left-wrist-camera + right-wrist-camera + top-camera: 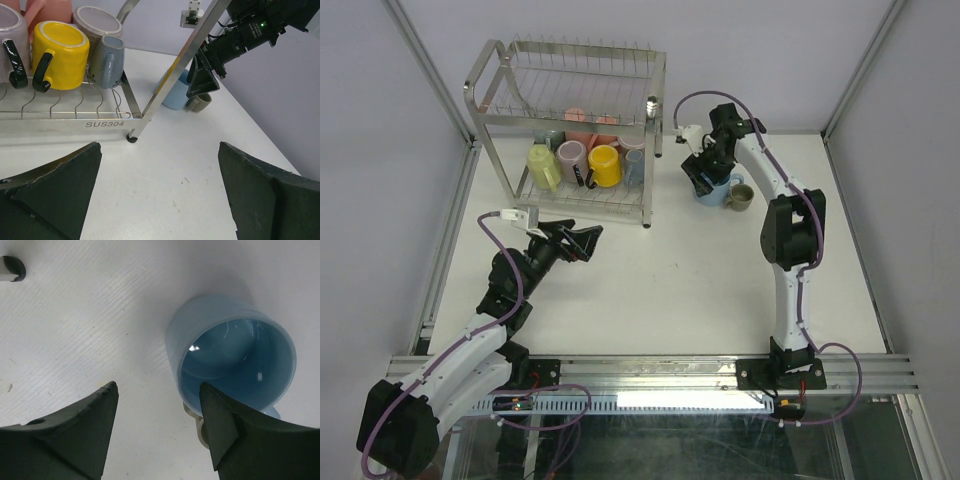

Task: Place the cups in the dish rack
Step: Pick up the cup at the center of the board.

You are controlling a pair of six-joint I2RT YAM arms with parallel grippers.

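Wide white counter (670, 290), and at its far left stands the chrome dish rack (651, 170). Its lower tier carries cups standing upside down: in the near row the pale green cup (542, 166), lilac cup (570, 158), yellow cup (604, 165) and grey cup (633, 165), with salmon cups (577, 118) behind. Right of the rack, the light blue cup (713, 190) sits upright on the counter, the olive cup (740, 196) just beside it. The right hand (705, 178) hangs over the blue one, fingers apart, gripping nothing. The left hand (582, 240) hovers near the rack's near-right foot, fingers spread wide, empty.
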